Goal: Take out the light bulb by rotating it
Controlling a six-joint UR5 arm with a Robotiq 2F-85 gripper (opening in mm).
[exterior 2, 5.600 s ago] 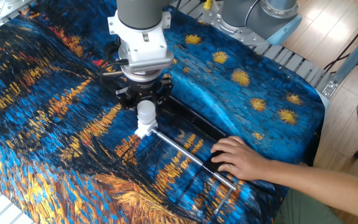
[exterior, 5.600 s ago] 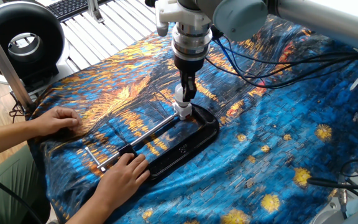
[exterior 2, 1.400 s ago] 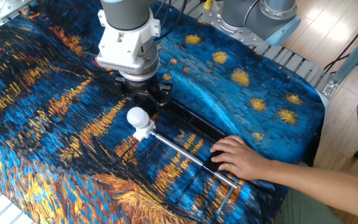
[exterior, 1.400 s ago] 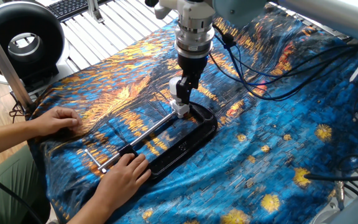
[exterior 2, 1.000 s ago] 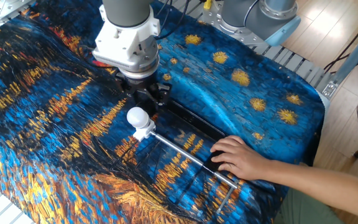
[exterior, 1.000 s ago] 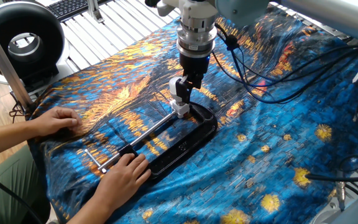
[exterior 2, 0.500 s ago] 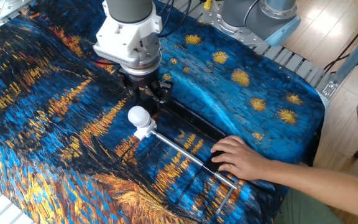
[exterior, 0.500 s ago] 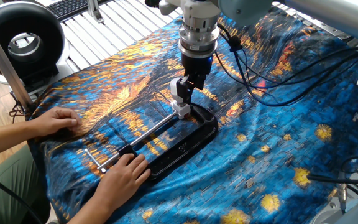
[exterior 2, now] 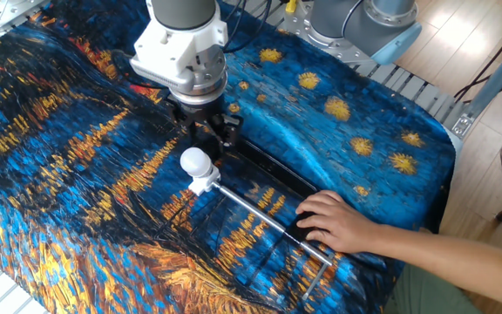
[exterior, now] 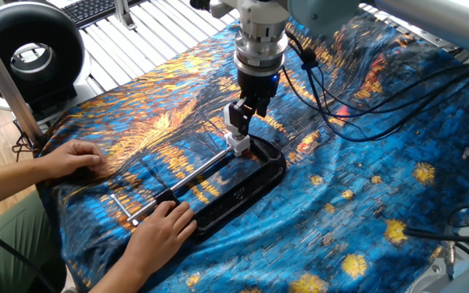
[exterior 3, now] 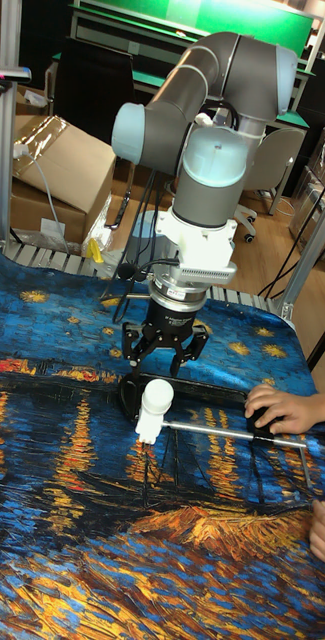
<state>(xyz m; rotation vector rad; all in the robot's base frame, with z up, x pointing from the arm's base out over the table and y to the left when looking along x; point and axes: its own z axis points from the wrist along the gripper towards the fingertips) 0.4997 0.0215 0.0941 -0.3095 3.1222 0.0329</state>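
Note:
The light bulb (exterior 2: 195, 161) is a small white frosted globe standing upright in a short white socket (exterior 2: 202, 183) at the end of a metal rod (exterior 2: 264, 216). It also shows as the bulb (exterior 3: 157, 397) in the tall view and the bulb (exterior: 232, 122) partly behind the fingers. My gripper (exterior 2: 209, 138) hangs just behind and slightly above the bulb, open, its black fingers spread and apart from the glass. The open gripper (exterior 3: 164, 357) holds nothing; the gripper (exterior: 245, 114) looks close beside the bulb.
A black oval base (exterior: 247, 185) carries the rod and socket on a blue-and-orange painted cloth (exterior: 365, 203). A person's hands (exterior: 159, 224) (exterior: 72, 155) press on the rod end and cloth; one hand (exterior 2: 334, 222) lies on the base. Cables (exterior: 357, 89) trail behind the arm.
Earlier the gripper was down around the bulb; now it is raised and back, free of it. Over the last second it drifted only slightly. The bulb stays in its socket.

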